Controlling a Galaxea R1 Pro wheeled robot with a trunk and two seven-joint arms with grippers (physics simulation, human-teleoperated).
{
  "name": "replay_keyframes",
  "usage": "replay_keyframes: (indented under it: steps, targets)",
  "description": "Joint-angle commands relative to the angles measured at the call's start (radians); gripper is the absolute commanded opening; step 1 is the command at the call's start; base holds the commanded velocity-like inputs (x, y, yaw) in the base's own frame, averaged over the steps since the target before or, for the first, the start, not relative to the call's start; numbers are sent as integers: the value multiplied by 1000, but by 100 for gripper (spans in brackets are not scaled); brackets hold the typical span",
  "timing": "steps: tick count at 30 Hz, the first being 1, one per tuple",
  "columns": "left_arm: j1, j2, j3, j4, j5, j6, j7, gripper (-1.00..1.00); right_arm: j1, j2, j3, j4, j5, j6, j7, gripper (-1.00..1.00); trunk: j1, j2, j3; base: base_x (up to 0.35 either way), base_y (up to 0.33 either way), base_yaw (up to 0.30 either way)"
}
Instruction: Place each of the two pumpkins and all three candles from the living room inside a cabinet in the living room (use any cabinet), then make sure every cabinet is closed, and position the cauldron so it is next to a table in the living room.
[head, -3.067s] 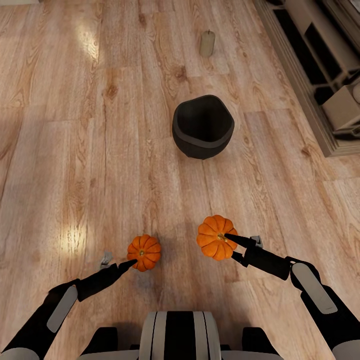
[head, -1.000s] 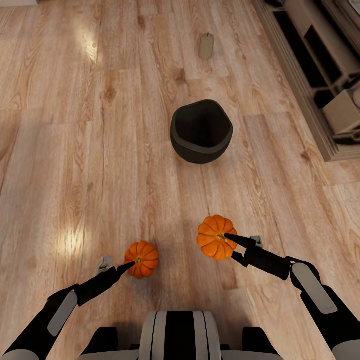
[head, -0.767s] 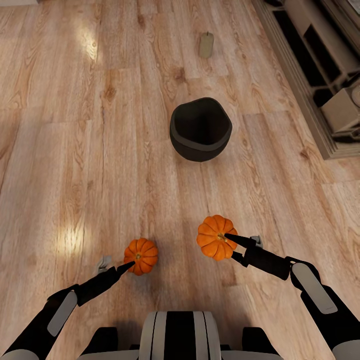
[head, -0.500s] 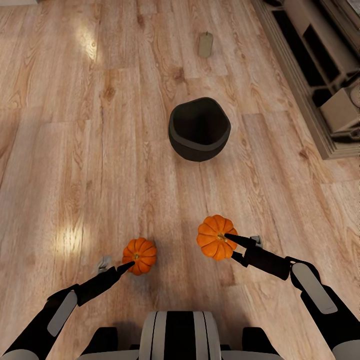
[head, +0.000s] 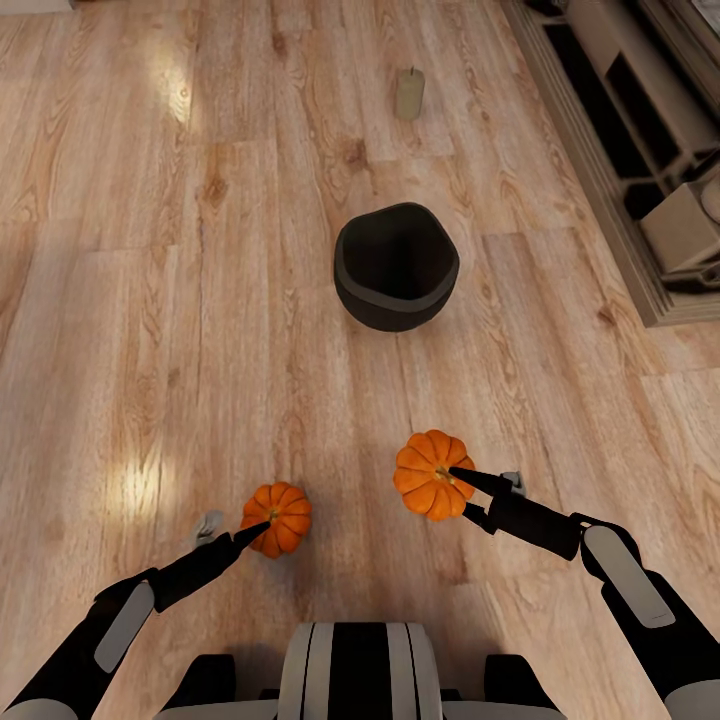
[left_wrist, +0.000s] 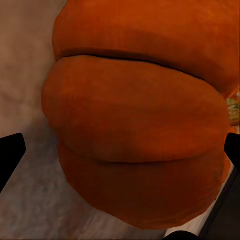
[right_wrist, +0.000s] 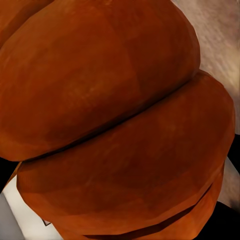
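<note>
Floor (head: 150, 300): bears all items but the right pumpkin, which the right gripper holds.
Left pumpkin (head: 277, 519): near the robot, left of centre, at the left gripper (head: 245, 533) tip.
Right pumpkin (head: 428, 477): right of centre, slightly farther out, at the right gripper (head: 462, 482) tip; well apart from the left pumpkin.
Cauldron (head: 396, 266): upright, beyond both pumpkins, roughly midway between them.
Candle (head: 409, 94): upright, behind the cauldron, well apart from it.
Cabinet (head: 640, 150): along the right edge, right of the cauldron and candle.
</note>
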Motion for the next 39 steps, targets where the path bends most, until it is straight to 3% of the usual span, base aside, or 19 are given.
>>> replay_keyframes:
  steps: [1, 20, 21, 39]
  targets:
    - [0, 0, 1, 0, 6, 8, -1, 100, -1, -1, 1, 1, 3, 2, 9, -100, 0, 0, 0, 42, -21, 0]
    - [0, 1, 3, 1, 8, 8, -3, 100, -1, -1, 1, 1, 3, 2, 10, -100, 0, 0, 0, 3, -35, 0]
    - [0, 0, 3, 1, 8, 8, -3, -100, -1, -1, 1, 1, 3, 2, 10, -100, 0, 0, 0, 0, 0, 0]
    - [0, 0, 6, 3, 8, 8, -2, -100, -1, -1, 1, 2, 3, 2, 10, -100, 0, 0, 0, 0, 0, 0]
